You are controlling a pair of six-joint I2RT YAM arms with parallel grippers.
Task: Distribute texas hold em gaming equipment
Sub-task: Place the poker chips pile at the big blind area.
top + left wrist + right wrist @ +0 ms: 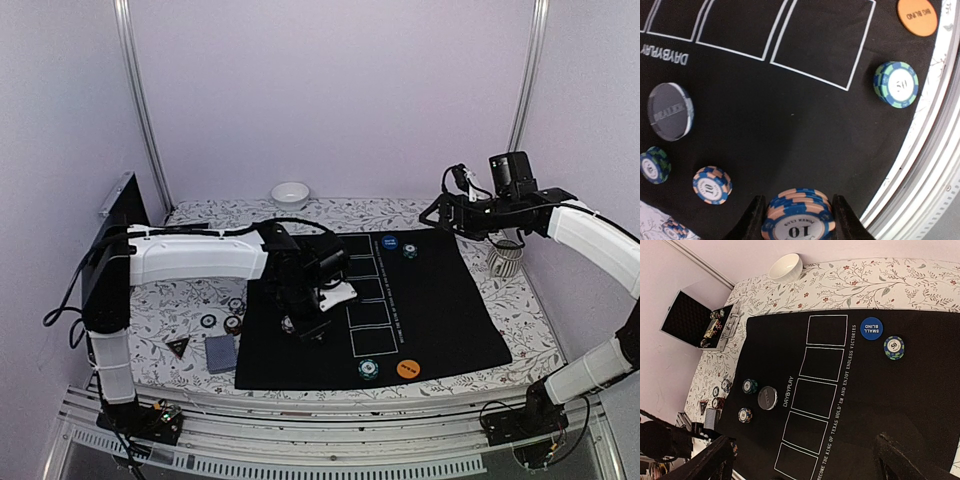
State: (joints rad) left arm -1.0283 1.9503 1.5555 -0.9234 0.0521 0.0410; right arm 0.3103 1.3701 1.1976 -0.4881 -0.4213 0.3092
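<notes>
Grey-backed cards [220, 352] and a black-red triangle [178, 346] lie on the flowered cloth [190, 310] left of the black mat [790, 130]. At the mat's left side the left gripper [799, 225] is clamped on a chip stack [799, 207], striped blue and salmon, its top reading "10" and "POKER CLUB". A dark disc [670, 111] marked "DEALER" lies near. The mat reads "DAYBYPLAY". Further right sit a green chip [896, 84] marked "50", an orange disc [917, 16] marked "BIG BLIND" and, at the far edge, a blue disc [871, 328] marked "SMALL BLIND". The right gripper [807, 460] hangs with jaws wide apart, empty.
</notes>
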